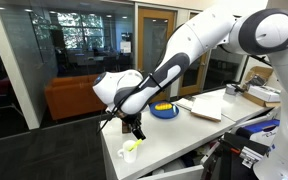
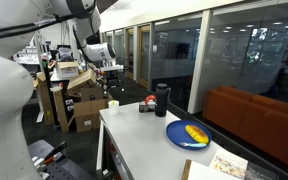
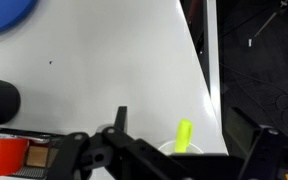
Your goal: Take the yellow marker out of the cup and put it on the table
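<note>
Just inside the table (image 1: pixel 184 130) edge, pincer (image 1: pixel 136 133) hovers over cup (image 1: pixel 130 155).

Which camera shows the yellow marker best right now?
The wrist view: the yellow marker shows large and bright near the bottom edge. In an exterior view it is only a small yellow-green fleck in the cup; in the other I can see it sticking out of the cup.

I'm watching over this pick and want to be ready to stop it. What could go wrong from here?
1. The cup stands close to the table edge, so a nudge from the open tool might tip it or push it off.
2. Only a short end of the yellow marker shows above the rim, so the grip may be shallow and could slip or drag the cup up.
</note>
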Action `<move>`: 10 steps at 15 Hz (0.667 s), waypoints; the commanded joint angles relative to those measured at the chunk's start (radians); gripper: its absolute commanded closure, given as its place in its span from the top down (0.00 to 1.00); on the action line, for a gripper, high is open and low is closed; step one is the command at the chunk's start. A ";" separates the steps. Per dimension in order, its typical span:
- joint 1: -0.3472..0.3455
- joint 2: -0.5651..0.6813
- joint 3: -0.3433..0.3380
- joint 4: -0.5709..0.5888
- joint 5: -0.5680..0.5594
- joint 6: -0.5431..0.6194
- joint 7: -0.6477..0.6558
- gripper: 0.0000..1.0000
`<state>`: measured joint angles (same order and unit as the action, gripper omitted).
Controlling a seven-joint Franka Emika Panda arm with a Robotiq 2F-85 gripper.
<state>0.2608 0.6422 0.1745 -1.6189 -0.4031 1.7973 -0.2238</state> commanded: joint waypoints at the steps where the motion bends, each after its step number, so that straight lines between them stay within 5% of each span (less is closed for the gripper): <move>1: 0.017 0.045 -0.011 0.057 -0.006 -0.046 -0.036 1.00; 10: 0.031 0.090 -0.009 0.070 -0.011 -0.027 -0.048 1.00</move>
<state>0.2749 0.6997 0.1740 -1.5946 -0.4031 1.7973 -0.2475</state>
